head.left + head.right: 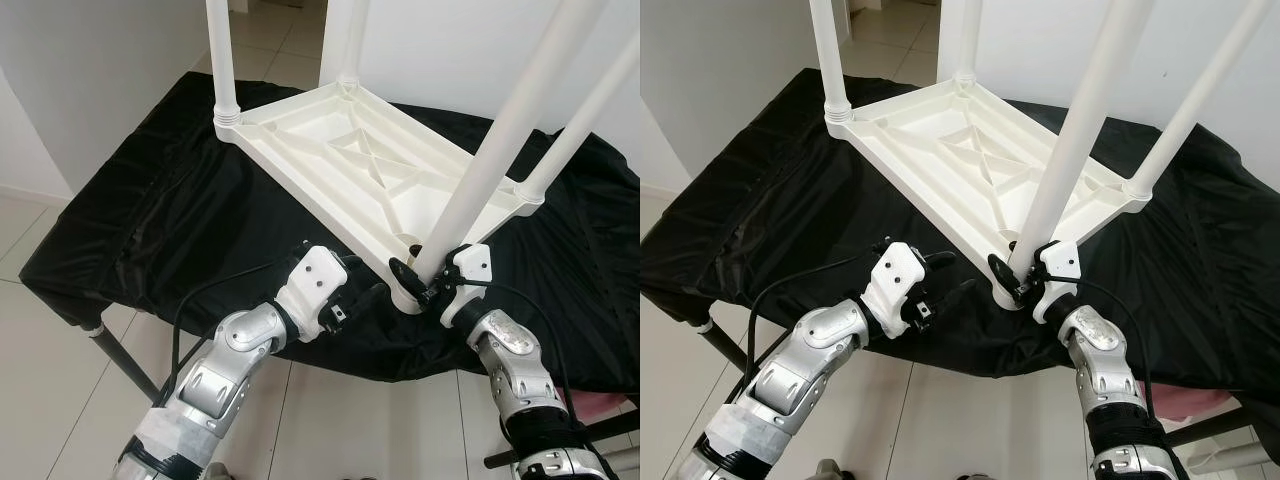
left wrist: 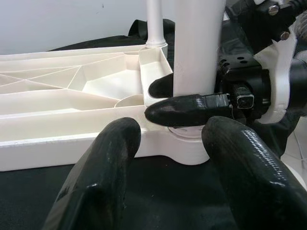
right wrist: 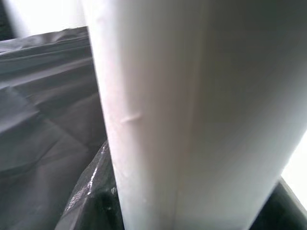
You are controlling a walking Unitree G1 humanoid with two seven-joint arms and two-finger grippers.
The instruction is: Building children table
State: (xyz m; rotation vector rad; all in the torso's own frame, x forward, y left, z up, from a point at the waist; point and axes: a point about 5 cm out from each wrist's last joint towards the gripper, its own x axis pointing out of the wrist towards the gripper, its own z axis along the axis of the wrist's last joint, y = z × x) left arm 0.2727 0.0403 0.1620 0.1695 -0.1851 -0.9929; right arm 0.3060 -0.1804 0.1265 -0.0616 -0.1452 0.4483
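A white plastic children's table [image 1: 340,150] lies upside down on a black-draped work table [image 1: 170,210], with its legs pointing up. My right gripper [image 1: 420,278] is shut on the near corner leg [image 1: 490,150], just above its socket. The right wrist view looks at that leg [image 3: 192,115] from very close. My left gripper [image 1: 365,280] stands open just left of the same corner and holds nothing. In the left wrist view its two fingers [image 2: 105,172] frame the socket, and the right gripper's fingertips [image 2: 187,110] wrap the leg [image 2: 199,43].
Three other legs stand at the far left [image 1: 222,60], far [image 1: 350,40] and right [image 1: 590,110] corners. The near corner sits close to the work table's front edge. A dark support leg [image 1: 120,360] is below left. Tiled floor [image 1: 40,330] and white walls surround.
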